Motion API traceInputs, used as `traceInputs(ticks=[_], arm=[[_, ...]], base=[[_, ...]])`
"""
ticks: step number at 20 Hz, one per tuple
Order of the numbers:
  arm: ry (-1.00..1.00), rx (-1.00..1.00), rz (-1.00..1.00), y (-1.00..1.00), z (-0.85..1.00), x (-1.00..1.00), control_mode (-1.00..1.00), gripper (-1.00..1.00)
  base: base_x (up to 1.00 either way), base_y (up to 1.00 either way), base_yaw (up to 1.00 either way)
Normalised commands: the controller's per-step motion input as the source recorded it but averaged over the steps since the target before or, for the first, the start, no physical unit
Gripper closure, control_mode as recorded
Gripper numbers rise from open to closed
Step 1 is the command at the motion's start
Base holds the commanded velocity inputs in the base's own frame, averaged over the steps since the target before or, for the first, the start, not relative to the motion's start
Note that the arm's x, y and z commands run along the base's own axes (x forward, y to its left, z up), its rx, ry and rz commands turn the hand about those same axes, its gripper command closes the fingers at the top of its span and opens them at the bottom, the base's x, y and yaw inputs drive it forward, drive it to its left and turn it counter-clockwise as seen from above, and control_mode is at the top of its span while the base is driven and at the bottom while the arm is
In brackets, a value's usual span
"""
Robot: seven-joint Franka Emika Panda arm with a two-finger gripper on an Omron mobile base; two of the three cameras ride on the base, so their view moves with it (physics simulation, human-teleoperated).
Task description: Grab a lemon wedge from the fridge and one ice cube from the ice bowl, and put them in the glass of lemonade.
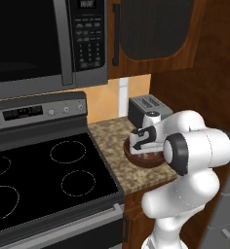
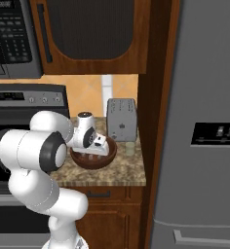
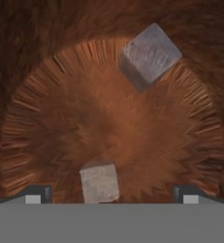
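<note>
Down inside the ice bowl point(image 3: 47, 142), two ice cubes lie on the reddish-brown wood: the near ice cube point(image 3: 99, 182) sits between the two spread finger tips, left of their midline, and the far ice cube point(image 3: 149, 56) rests well apart from it near the opposite wall. The gripper point(image 3: 111, 193) hangs just over the bowl with its jaws at full spread and nothing between them — no cube is gripped yet.

From the right base view, the bowl stands on the speckled counter point(image 2: 126, 172), the hand point(image 2: 95, 141) tipped into it. Just beside the bowl, in front of the toaster point(image 2: 122, 119), stands the glass of lemonade point(image 2: 130, 148); whether anything is already in it is too small to tell. Further right, past a wooden panel, rises the fridge point(image 2: 204, 97), its doors shut.

By my judgement the ice step is at its start — approach made, grasp not made. Left to do: close on one cube, carry it to the glass, then fetch the lemon wedge from the fridge, unless one already lies in the drink.
</note>
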Motion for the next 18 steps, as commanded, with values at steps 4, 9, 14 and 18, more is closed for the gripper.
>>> traceInputs(ticks=[4, 9, 14, 18], arm=[[0.0, 0.0, 0.0, 0.0, -0.1, 0.0, -1.0, -1.0], [0.0, 0.0, 0.0, 0.0, -0.15, 0.0, -1.0, -1.0], [0.0, 0.0, 0.0, 0.0, 0.0, 0.0, -1.0, -1.0], [0.0, 0.0, 0.0, 0.0, 0.0, 0.0, -1.0, -1.0]], base=[[0.0, 0.0, 0.0], [0.0, 0.0, 0.0], [0.0, 0.0, 0.0], [0.0, 0.0, 0.0]])
